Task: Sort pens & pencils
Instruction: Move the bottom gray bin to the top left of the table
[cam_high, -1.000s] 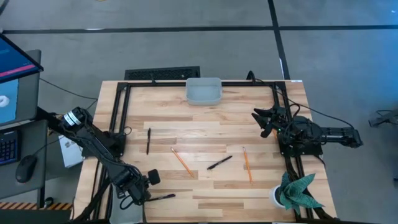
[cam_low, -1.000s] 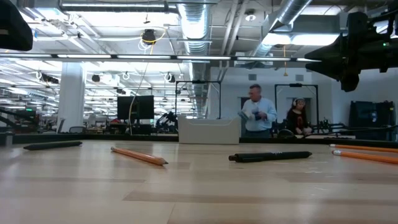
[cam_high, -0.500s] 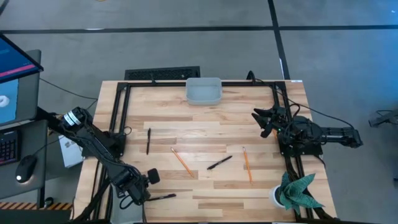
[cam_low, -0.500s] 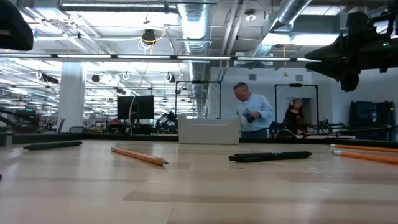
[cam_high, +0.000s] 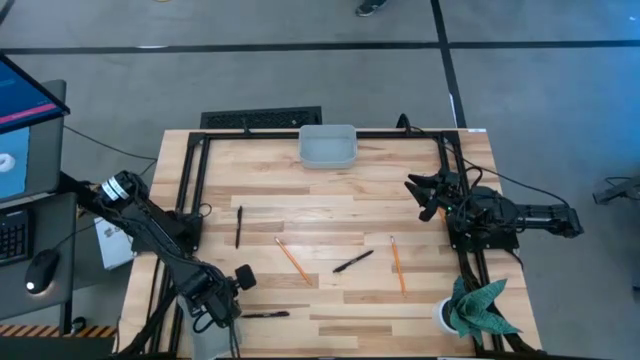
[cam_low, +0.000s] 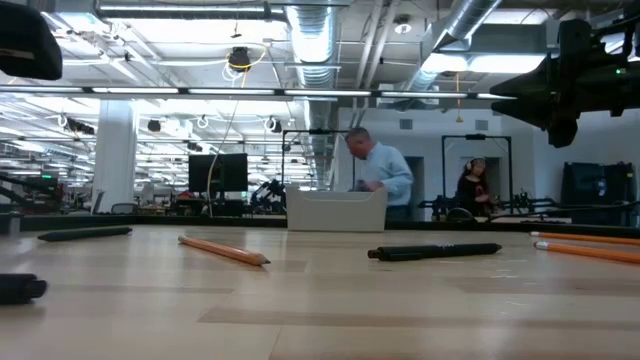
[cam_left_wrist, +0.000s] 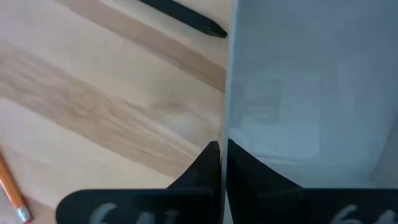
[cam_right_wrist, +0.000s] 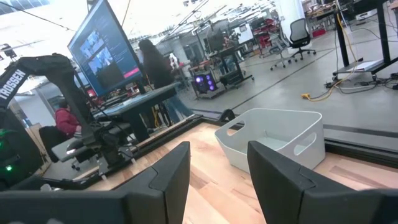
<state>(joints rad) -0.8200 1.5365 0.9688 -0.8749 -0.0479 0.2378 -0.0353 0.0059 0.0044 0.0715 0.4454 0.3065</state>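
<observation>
My left gripper (cam_high: 220, 308) points down at the table's near left, shut and holding the wall of a pale grey bin (cam_left_wrist: 298, 93). A black pen (cam_high: 266, 314) lies flat on the wood just right of it (cam_left_wrist: 186, 15), and its end shows in the low view (cam_low: 18, 288). Two more pens (cam_high: 238, 226) (cam_high: 352, 261) and two orange pencils (cam_high: 292, 259) (cam_high: 397, 264) lie mid-table. My right gripper (cam_right_wrist: 217, 171) waits open and level at the right edge (cam_high: 425, 195).
A second pale bin (cam_high: 327, 146) stands at the far edge's middle, and the near bin (cam_high: 210, 348) sits at the front left. A potted plant (cam_high: 472, 310) occupies the near right corner. A black frame (cam_high: 190, 190) borders the table. People move in the room behind.
The black pen that stuck out from my left gripper has dropped. It now lies flat on the table a little farther right, and its end has come into the low view. My left gripper has let it go.
</observation>
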